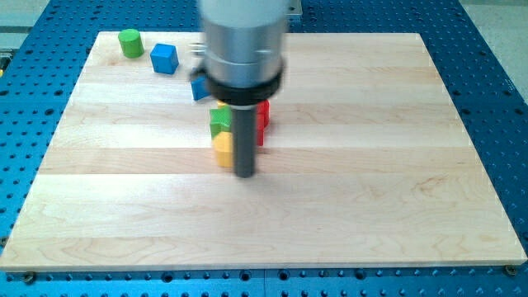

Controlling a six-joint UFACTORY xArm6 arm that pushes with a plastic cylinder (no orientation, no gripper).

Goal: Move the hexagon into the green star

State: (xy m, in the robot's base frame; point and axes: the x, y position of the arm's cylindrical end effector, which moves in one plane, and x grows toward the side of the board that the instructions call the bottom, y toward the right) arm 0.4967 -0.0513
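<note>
Board of pale wood [371, 206] carries everything; my tip [245, 174], a bare rod with no fingers to open or close, stands just right of the yellow hexagon block [222, 149]. That hexagon touches the green star block [219, 120] above, likely pushed home. Red block [263, 115] sits right of the star, mostly hidden.

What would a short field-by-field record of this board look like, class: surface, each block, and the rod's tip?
surface: wooden board on a blue perforated table
top-left blocks: green cylinder, blue cube
partly hidden: blue block, under the arm
cluster at rod: green block above yellow block; red block at the view's right
my tip: just right of the yellow block
</note>
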